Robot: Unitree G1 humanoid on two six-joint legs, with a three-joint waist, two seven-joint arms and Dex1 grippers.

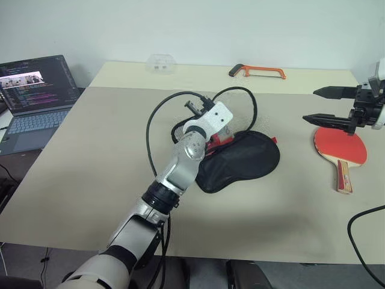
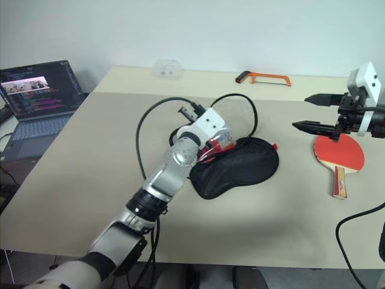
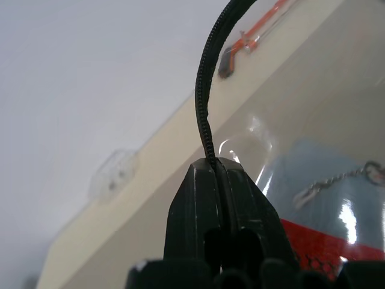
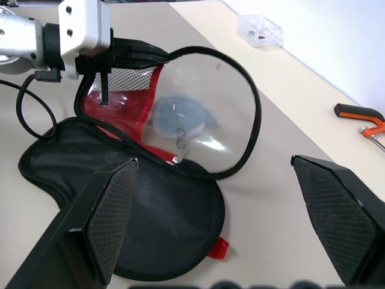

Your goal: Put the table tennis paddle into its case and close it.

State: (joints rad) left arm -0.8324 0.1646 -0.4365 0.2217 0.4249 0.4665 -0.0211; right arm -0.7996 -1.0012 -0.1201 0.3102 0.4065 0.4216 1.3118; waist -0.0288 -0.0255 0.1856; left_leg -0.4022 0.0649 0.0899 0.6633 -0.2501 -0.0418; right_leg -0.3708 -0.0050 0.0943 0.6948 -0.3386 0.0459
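Meanwhile, the left claw (image 4: 141, 55) pinched the zip edge of the case (image 1: 240, 161) mid-bench, lifting its clear flap; the right claw (image 1: 320, 104) hung wide open and empty over the table tennis paddle (image 1: 341, 146) at right

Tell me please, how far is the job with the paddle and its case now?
Done: the case is unzipped. In hand: the left claw is shut on the flap's zip edge, holding it up. Left: the paddle lies on the table outside the case, under the open right claw; it must go in, then zip.
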